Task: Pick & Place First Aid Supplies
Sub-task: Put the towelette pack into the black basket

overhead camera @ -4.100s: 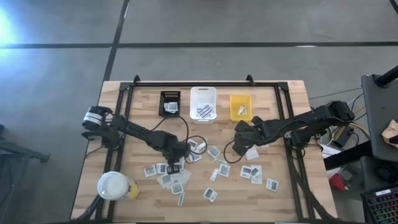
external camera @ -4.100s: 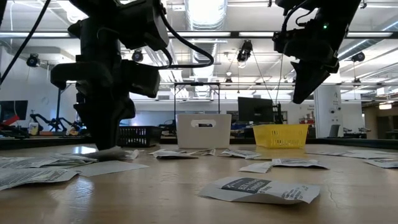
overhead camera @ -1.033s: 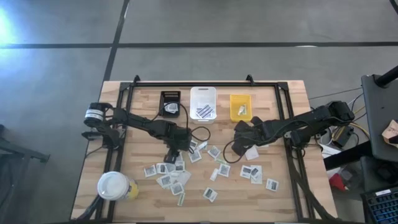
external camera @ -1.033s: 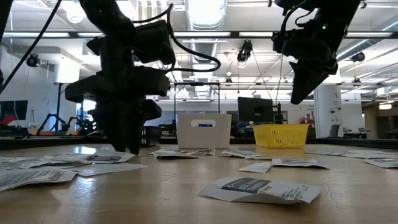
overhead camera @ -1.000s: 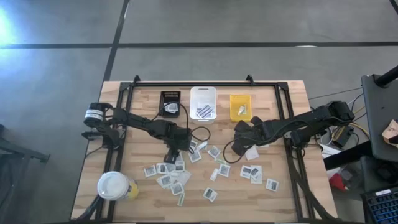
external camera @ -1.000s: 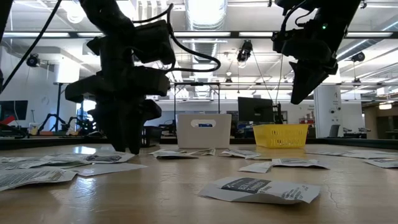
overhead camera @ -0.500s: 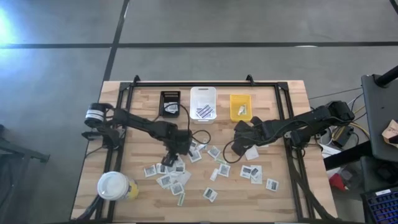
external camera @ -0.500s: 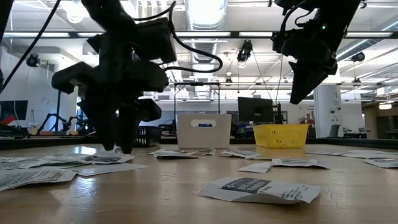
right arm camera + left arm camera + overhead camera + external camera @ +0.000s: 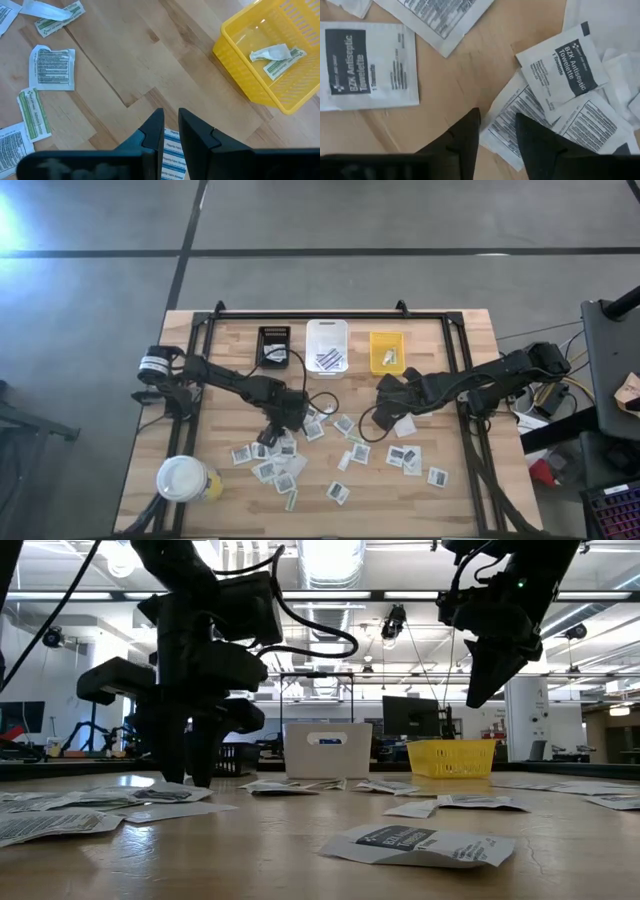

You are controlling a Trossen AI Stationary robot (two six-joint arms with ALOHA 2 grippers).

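While packets [image 9: 327, 360] fill the white bin [image 9: 327, 332], the yellow bin [image 9: 272, 80] holds a couple [image 9: 274, 54].

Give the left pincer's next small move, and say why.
Probably finish closing. The left pincer sits low over the pile, fingers apart, with the edge of a white packet showing between them. It does not look pinched yet. The right pincer waits beside the yellow bin.
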